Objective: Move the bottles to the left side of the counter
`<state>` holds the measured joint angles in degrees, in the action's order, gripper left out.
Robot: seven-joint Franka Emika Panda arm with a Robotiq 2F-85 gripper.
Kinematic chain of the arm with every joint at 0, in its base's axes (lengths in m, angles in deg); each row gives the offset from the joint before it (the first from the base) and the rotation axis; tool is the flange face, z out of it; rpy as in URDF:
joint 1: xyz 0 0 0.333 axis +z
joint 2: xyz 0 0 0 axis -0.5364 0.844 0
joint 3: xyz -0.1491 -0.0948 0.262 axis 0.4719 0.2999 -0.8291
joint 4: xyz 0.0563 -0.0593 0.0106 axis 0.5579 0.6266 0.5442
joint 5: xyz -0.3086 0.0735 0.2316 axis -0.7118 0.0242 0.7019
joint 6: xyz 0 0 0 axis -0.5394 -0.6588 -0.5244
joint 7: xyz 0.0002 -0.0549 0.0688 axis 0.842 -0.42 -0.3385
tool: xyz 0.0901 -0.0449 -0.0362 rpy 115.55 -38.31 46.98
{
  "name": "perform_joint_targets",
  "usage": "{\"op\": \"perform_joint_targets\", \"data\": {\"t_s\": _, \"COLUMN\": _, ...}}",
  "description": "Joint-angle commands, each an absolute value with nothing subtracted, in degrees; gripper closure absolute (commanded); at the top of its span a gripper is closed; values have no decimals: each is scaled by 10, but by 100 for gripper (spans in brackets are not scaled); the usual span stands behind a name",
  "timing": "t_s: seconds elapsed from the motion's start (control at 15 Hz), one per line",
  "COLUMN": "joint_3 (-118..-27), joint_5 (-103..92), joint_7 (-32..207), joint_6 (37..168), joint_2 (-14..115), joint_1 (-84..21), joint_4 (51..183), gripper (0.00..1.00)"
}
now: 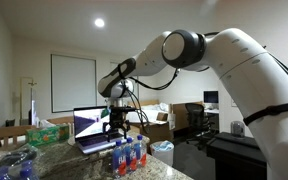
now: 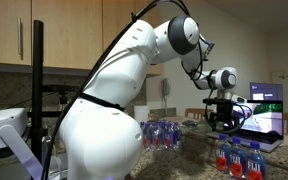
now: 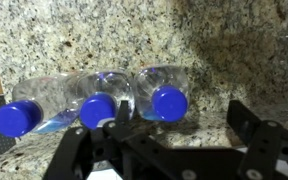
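**Fig.** Panda arm (image 1: 216, 50) reaching over the speckled granite counter (image 3: 104, 35), with the gripper (image 1: 118, 128) pointing down.

- **Gripper:** jaws spread wide, nothing held. In the wrist view the two fingers (image 3: 254, 135) sit at the lower edge, w/ the right blue cap showing in the gap between them.
- **Bottles (image 1: 127, 155):** tight upright cluster near the counter's near edge, directly below the gripper and apart from it. Clear bodies, blue labels, red-orange parts. In both exterior views the cluster stands just in front of the laptop.
- **Wrist view:** three blue caps (image 3: 96, 108) in a row, the bottles touching side by side. The row lies just beyond the fingertips. The right cap falls approx. within the span of the open jaws, and the middle and left caps lie outside it.
- **Laptop (image 1: 92, 128):** open, screen lit, behind and slightly left of the cluster.
- **Green tissue box (image 1: 46, 132):** further left on the counter.
- **Bluish plastic bag (image 1: 14, 162):** at the near left end of the counter, well apart from the gripper.
- **Second group (image 2: 162, 135):** more blue-and-red bottles in an exterior view, left of the gripper and well apart from the cluster under it. Cannot tell whether they are bagged.
- **Wooden cabinets (image 2: 74, 30):** on the wall above the counter.
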<state>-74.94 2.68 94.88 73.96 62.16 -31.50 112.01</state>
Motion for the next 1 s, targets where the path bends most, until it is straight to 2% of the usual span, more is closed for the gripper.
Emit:
{"op": "perform_joint_targets", "data": {"t_s": 0.0, "joint_3": -746, "joint_5": 21, "joint_7": 974, "joint_6": 711, "joint_2": 628, "joint_1": -312, "joint_4": 1105, "gripper": 0}}
{"op": "perform_joint_targets", "data": {"t_s": 0.47, "joint_3": -744, "joint_5": 23, "joint_7": 969, "joint_6": 695, "joint_2": 642, "joint_1": -315, "joint_4": 1095, "gripper": 1}}
{"op": "perform_joint_targets", "data": {"t_s": 0.6, "joint_3": -744, "joint_5": 20, "joint_7": 967, "joint_6": 702, "joint_2": 644, "joint_1": -313, "joint_4": 1094, "gripper": 11}}
{"op": "perform_joint_targets", "data": {"t_s": 0.67, "joint_3": -744, "joint_5": 18, "joint_7": 967, "joint_6": 702, "joint_2": 646, "joint_1": -312, "joint_4": 1091, "gripper": 21}}
{"op": "perform_joint_targets", "data": {"t_s": 0.8, "joint_3": -744, "joint_5": 16, "joint_7": 967, "joint_6": 701, "joint_2": 649, "joint_1": -311, "joint_4": 1085, "gripper": 23}}
{"op": "perform_joint_targets", "data": {"t_s": 0.93, "joint_3": -744, "joint_5": 15, "joint_7": 967, "joint_6": 701, "joint_2": 649, "joint_1": -309, "joint_4": 1083, "gripper": 36}}
